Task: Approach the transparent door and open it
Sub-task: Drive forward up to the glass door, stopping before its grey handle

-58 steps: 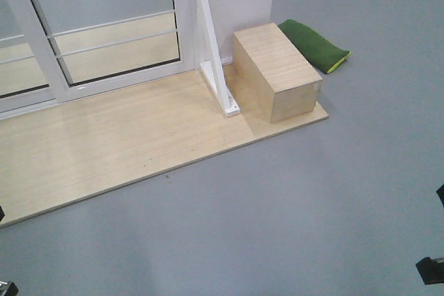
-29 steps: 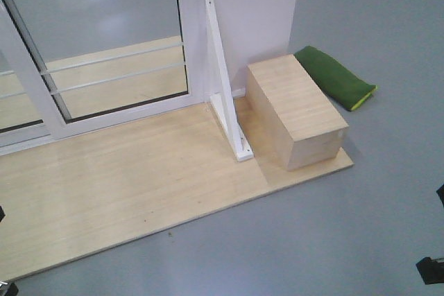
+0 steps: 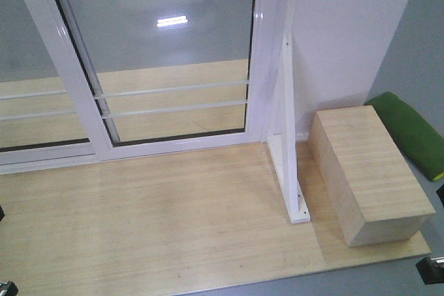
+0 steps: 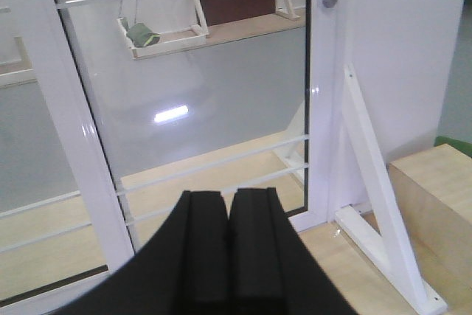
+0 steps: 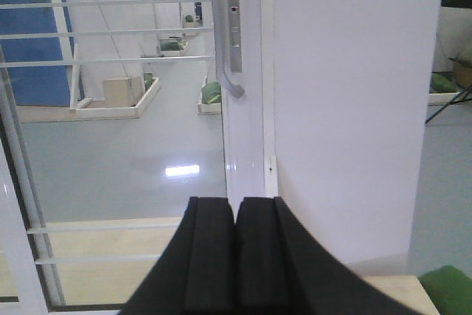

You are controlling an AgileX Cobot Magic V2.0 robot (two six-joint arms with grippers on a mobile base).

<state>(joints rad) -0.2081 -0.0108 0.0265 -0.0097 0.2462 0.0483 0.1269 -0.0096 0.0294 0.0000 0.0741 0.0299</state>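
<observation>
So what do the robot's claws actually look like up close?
Both look alike: the left claw and right claw are matte black, each with two flat, square-tipped fingers that flare into a wider black body. No cables, labels or markings show in the wrist views.

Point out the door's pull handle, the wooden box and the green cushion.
pull handle (image 5: pixel 215 35): right wrist view, middle of its grey bar.
wooden box (image 3: pixel 368 164): front-facing view, top face.
green cushion (image 3: pixel 409 133): front-facing view, upper surface.
</observation>
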